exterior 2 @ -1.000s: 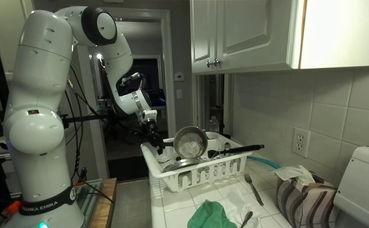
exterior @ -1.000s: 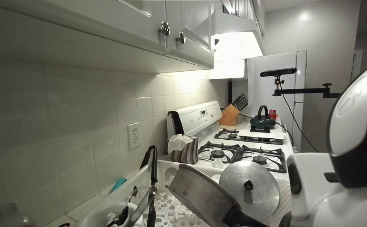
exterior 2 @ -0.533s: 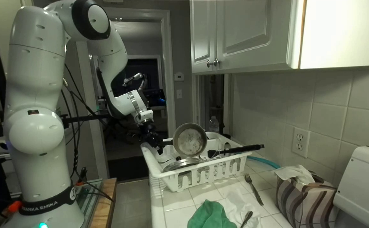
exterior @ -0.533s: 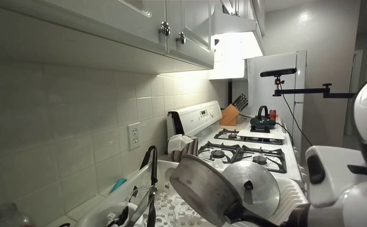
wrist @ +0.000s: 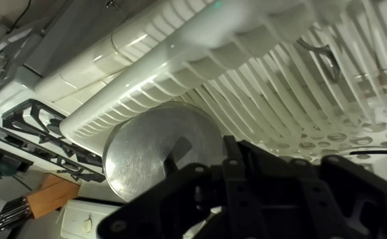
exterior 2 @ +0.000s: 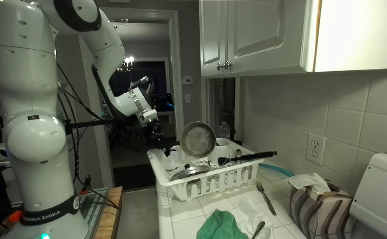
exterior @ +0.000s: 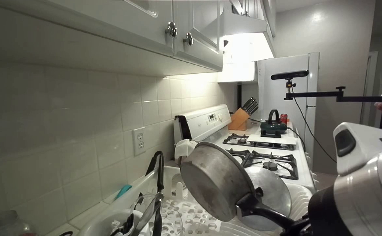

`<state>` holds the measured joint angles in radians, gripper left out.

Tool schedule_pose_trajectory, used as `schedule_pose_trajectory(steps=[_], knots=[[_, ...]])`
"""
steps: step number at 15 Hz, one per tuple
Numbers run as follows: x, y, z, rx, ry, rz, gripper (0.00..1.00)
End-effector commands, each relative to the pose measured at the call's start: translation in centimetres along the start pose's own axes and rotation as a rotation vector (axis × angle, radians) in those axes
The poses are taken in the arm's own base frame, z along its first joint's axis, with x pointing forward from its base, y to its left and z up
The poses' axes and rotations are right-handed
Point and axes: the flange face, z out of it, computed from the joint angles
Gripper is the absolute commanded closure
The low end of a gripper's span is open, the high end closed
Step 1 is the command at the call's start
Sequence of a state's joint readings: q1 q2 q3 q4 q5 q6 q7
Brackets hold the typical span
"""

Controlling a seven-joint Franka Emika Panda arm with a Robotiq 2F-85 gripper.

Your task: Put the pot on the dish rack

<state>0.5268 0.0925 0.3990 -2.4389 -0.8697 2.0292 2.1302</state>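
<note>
the pot (exterior: 215, 183) hangs over the dish rack (exterior 2: 160, 169) in both exterior views, tipped sideways, with the rack's perforated floor showing below it. its black handle (exterior: 265, 212) runs toward four o'clock in an exterior view and meets the gripper (exterior 2: 167, 151), whose jaws look nearly closed, clamped on the handle; in the wrist view the dark fingers (wrist: 232, 153) stand close together, and what lies between them is hidden there. in an exterior view the arm (exterior 2: 109, 56) slopes down to the grip from eleven o'clock, and the pot, its stained inside showing, sits at twelve o'clock of the rack. there too a black-handled utensil (exterior 2: 253, 156) juts over the rim, pointing toward three o'clock, and outside the rack, on the tiled counter (exterior 2: 186, 215), a fork (exterior 2: 266, 199) lies toward four o'clock, a green cloth (exterior 2: 221, 227) between five and six, and a striped container (exterior 2: 319, 209) between three and four. a silver lid (wrist: 135, 152) leans in the rack, at nine o'clock from the fingertips in the wrist view; whether it touches the pot i cannot tell. in an exterior view a wooden knife block (exterior: 238, 120) stands between twelve and one o'clock from the pot, and a dark green kettle (exterior: 273, 127) between one and two.
</note>
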Motion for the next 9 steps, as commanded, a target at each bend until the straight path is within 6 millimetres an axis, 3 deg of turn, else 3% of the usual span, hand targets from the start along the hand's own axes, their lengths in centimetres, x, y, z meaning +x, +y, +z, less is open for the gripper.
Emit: schedule_pose_trajectory(steps=[1, 2, 3, 4, 9], knots=[[1.5, 1.9, -0.5, 0.058, -0.056, 0.019, 0.99], [1.9, 2.0, -0.3, 0.064, -0.068, 0.007, 0.99], [0.9, 0.7, 0.0, 0.038, -0.045, 0.007, 0.99], [1.2, 0.9, 0.1, 0.039, -0.048, 0.007, 0.95], [1.1, 0.7, -0.3, 0.049, -0.049, -0.019, 0.99]])
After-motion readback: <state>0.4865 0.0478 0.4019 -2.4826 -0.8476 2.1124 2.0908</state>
